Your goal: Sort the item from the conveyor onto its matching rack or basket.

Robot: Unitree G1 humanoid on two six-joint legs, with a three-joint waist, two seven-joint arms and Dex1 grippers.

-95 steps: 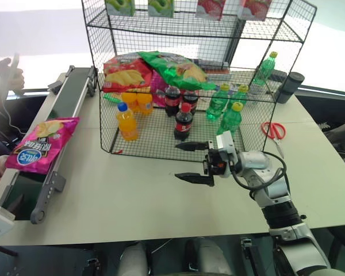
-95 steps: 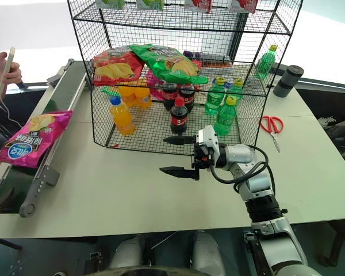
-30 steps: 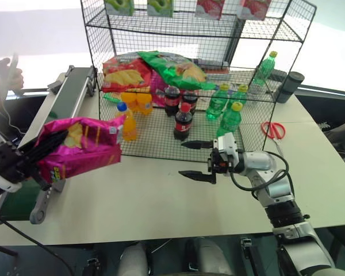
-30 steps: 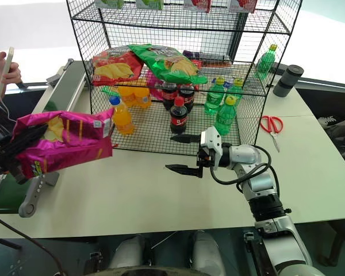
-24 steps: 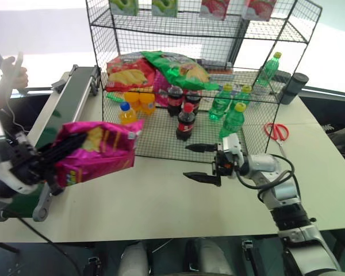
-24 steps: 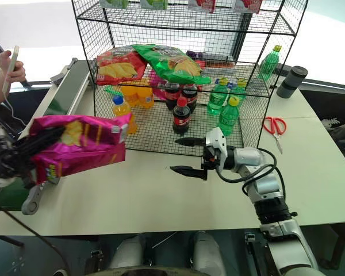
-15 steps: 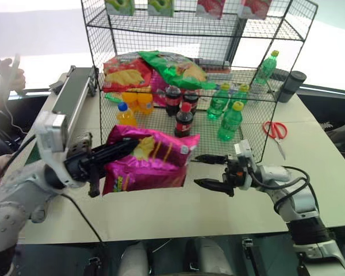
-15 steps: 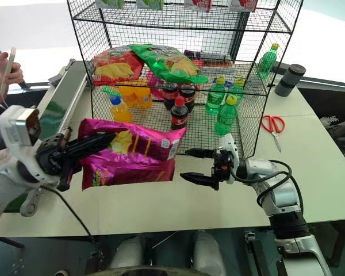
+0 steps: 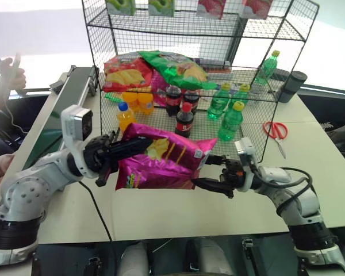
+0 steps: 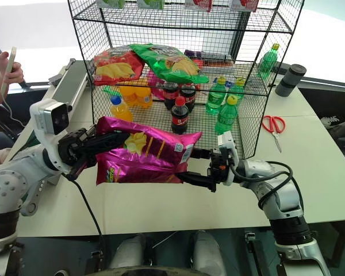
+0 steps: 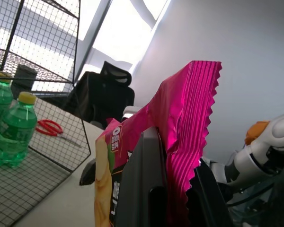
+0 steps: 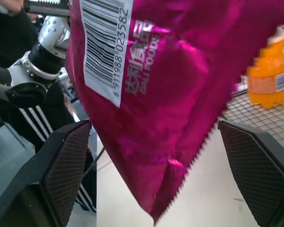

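- Left eye: left gripper point(image 9: 125, 150) clamped on one end seal of the pink bag point(image 9: 164, 164); bag held level in the air over the table point(image 9: 161, 213), in front of the rack point(image 9: 178, 86); well clear of the conveyor point(image 9: 66, 100)
- Right eye: right gripper point(image 10: 196, 167) spread wide, one finger above and one below the bag's free end; no pinch visible
- Left wrist: both fingers point(image 11: 142, 184) pressed together on the crimped seal, bag rising between them; green bottles point(image 11: 12, 127) and scissors point(image 11: 49, 126) beyond
- Right wrist: bag's barcode corner hangs between the two wide pads point(image 12: 68, 170), touching neither; orange bottle point(image 12: 264, 71) behind the mesh
- Risks: single pinch on a thin seal, so foil could slip or tear if swung; if the left lets go before the right closes, bag drops to the table; right closing on the slack corner may catch only air-filled foil and crush chips; chip tier already holds red point(image 9: 126, 70) and green point(image 9: 175, 68) bags, so pushing in could snag wire or shove them off
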